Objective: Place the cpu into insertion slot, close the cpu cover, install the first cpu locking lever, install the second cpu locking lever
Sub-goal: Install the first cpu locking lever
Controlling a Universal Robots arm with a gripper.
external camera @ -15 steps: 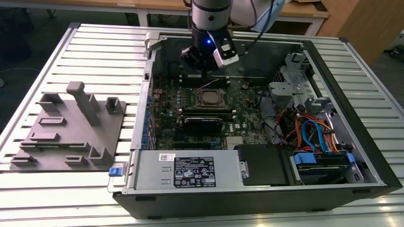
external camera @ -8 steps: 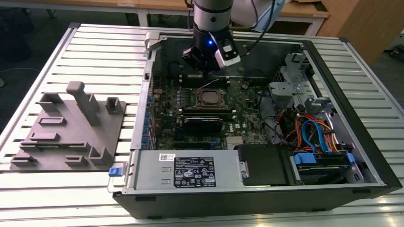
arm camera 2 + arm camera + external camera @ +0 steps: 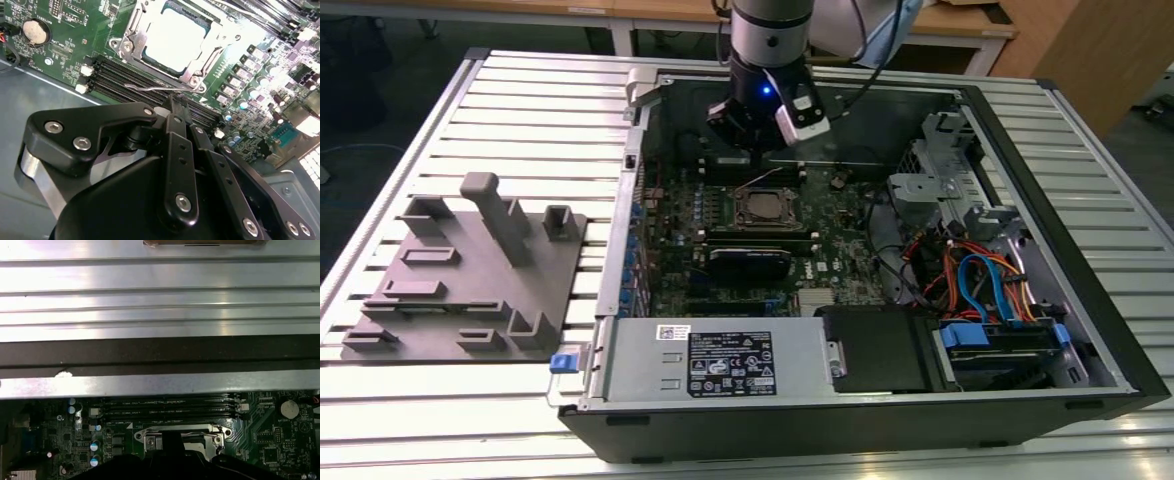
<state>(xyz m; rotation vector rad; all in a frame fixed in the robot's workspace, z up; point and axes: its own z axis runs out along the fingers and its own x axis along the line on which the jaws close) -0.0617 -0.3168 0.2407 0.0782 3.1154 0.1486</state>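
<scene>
The cpu (image 3: pixel 175 35) sits in the slot (image 3: pixel 765 209) on the green board (image 3: pixel 720 235), inside the open case (image 3: pixel 1067 250) on the table (image 3: pixel 520 110). The cover (image 3: pixel 192 75) lies flat around the cpu. The claw (image 3: pixel 175 102) is clenched, its tips together. It is right at a thin wire lever (image 3: pixel 145 88) that runs between the cover and the memory slots (image 3: pixel 125 80). Whether the claw pinches the lever or only touches it, I cannot tell.

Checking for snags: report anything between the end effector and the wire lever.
Nothing visible: in the second wrist view the end effector sits right at the wire lever, beside the cpu cover.
</scene>
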